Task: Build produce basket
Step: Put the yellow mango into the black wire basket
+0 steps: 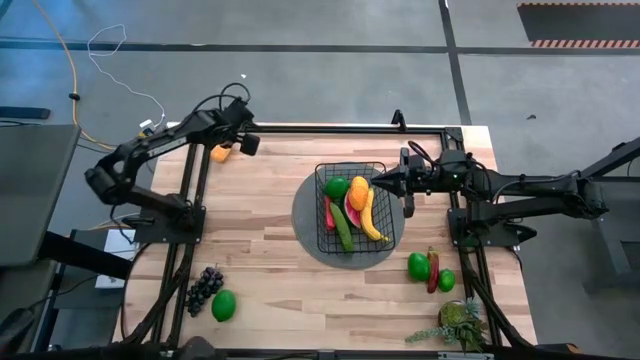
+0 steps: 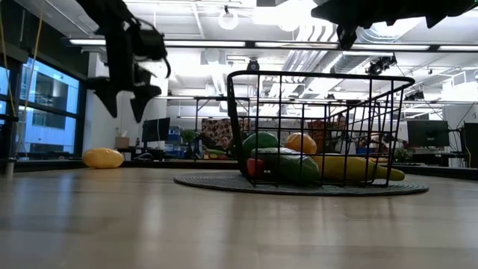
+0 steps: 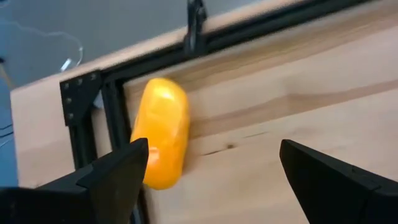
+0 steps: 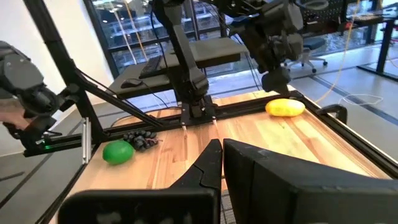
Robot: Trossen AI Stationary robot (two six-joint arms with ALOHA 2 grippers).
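Produce collection continues as the left gripper [image 1: 238,143], fingers spread wide and holding nothing, hovers at the far left edge of the table above a loose yellow-orange fruit [image 3: 161,132] lying against the table's dark frame [image 3: 112,118]. Judging by that pose, the step in hand is a pickup: the next move calls for a descent that brings the open fingers [image 3: 121,171] down either side of the fruit before they close. The right gripper [image 1: 385,184], clenched and empty, waits over the right rim of the basket [image 1: 322,215]. The black wire basket stands on a round grey mat [image 1: 305,225] at mid-table and already holds a banana [image 1: 373,222], an orange, a green fruit, a cucumber and red pieces. Grapes [image 1: 205,287] and a green fruit [image 1: 224,305] lie near left; more green fruits [image 1: 418,266] and a dark red piece [image 1: 432,272] near right.
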